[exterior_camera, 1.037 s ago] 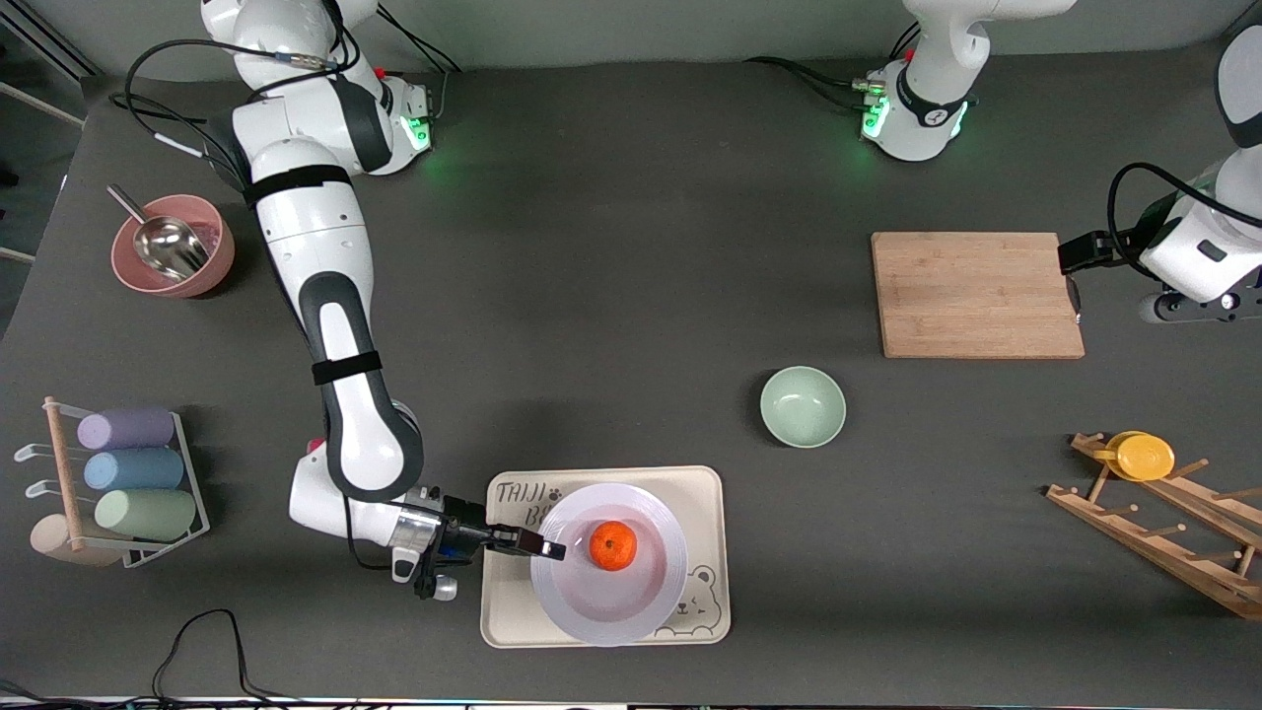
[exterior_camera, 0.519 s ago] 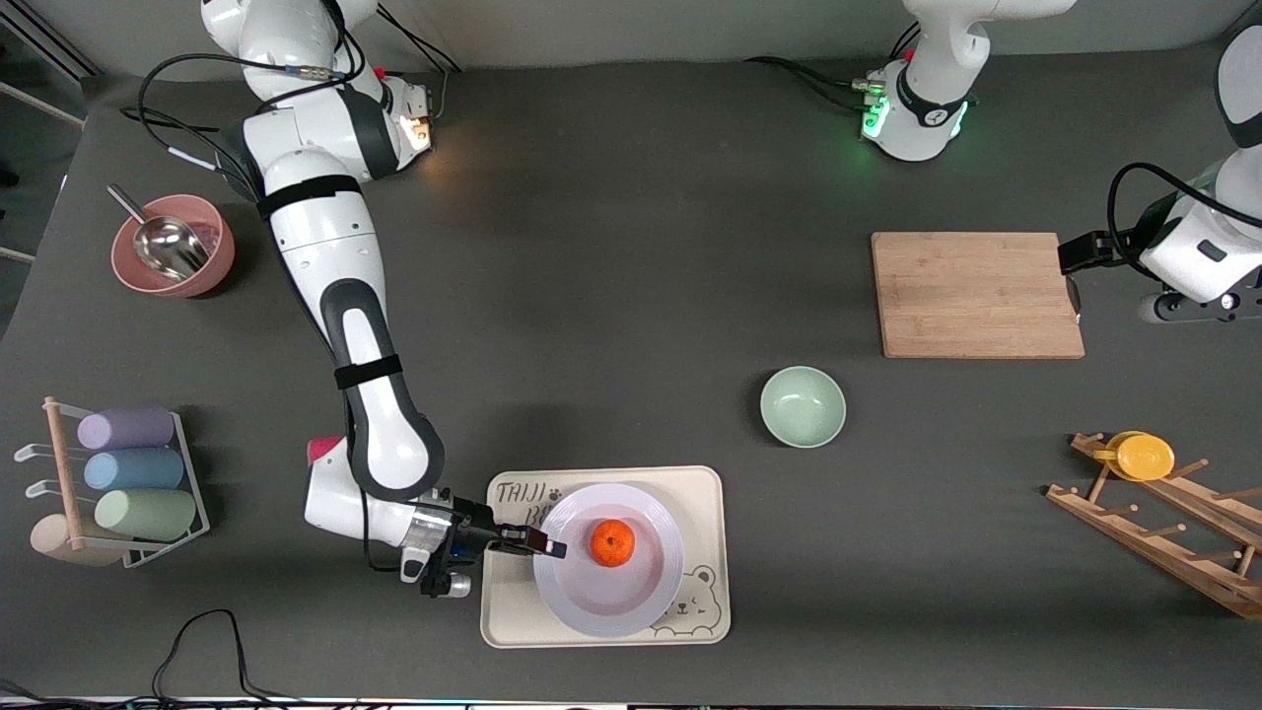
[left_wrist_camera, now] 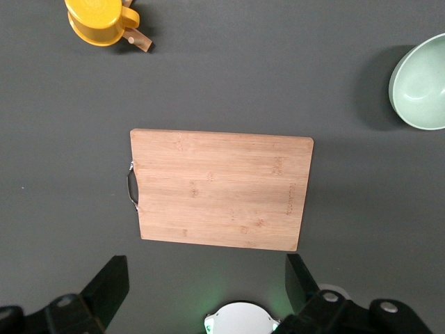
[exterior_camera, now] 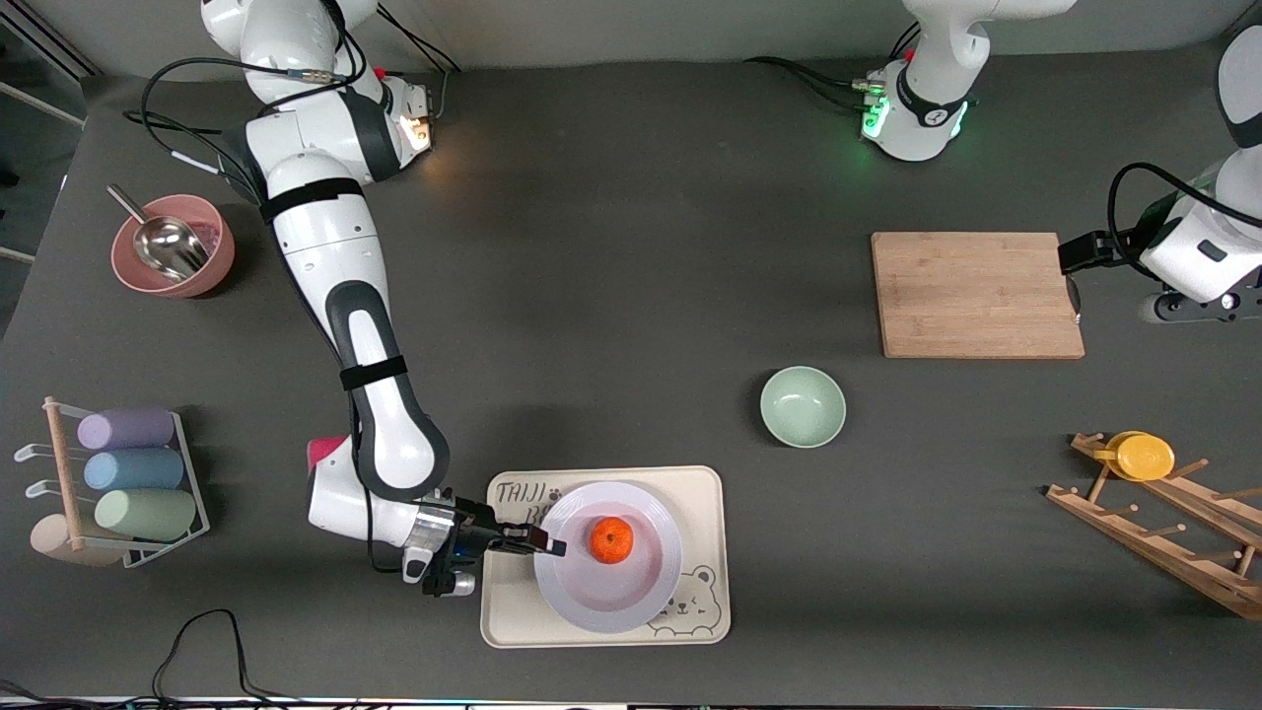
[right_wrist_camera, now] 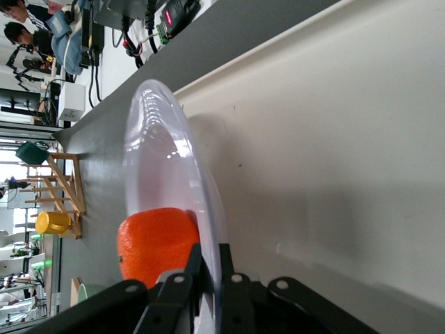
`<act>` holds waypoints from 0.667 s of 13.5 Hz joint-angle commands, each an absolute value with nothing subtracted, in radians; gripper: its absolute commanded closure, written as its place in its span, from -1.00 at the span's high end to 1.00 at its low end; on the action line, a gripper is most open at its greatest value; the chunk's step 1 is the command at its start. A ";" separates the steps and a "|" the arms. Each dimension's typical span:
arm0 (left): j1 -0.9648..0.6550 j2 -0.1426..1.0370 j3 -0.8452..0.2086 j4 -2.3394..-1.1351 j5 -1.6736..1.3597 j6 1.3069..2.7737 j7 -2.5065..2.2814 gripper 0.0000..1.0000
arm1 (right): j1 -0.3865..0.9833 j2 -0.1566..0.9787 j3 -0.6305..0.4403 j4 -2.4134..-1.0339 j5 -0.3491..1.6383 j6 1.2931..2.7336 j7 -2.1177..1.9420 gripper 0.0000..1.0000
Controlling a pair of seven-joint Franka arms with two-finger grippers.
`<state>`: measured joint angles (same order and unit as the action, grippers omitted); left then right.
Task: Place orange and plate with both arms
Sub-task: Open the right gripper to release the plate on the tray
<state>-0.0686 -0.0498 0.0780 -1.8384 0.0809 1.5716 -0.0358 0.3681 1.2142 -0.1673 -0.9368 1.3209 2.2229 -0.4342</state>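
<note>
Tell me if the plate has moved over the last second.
Yes. The plate, gripped by the right claw, has come down a little, over the cream tray.

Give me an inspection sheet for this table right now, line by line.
Surface: dark grey table.
Job's things: orange on plate, plate over cream tray.
Clutter: green bowl, cutting board, pink bowl with scoop, cup rack, wooden rack holding yellow mug.
Grippers: right gripper shut on plate rim; left gripper open, waiting above cutting board.
Cables: black loop at table edge.
Surroundings: people, equipment in right wrist view.
</note>
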 commanded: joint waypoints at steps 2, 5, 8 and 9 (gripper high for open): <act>-0.067 -0.052 0.078 -1.836 0.089 1.559 -0.040 1.00 | 0.370 1.235 -0.164 -0.896 1.298 2.233 -0.446 0.99; -0.066 -0.052 0.078 -1.836 0.089 1.559 -0.040 1.00 | 0.376 1.223 -0.172 -0.897 1.243 2.240 -0.477 1.00; -0.067 -0.051 0.078 -1.836 0.089 1.559 -0.040 1.00 | 0.368 1.184 -0.170 -0.894 1.073 2.235 -0.476 1.00; -0.067 -0.051 0.078 -1.836 0.089 1.559 -0.040 1.00 | 0.368 1.174 -0.170 -0.894 1.053 2.233 -0.476 1.00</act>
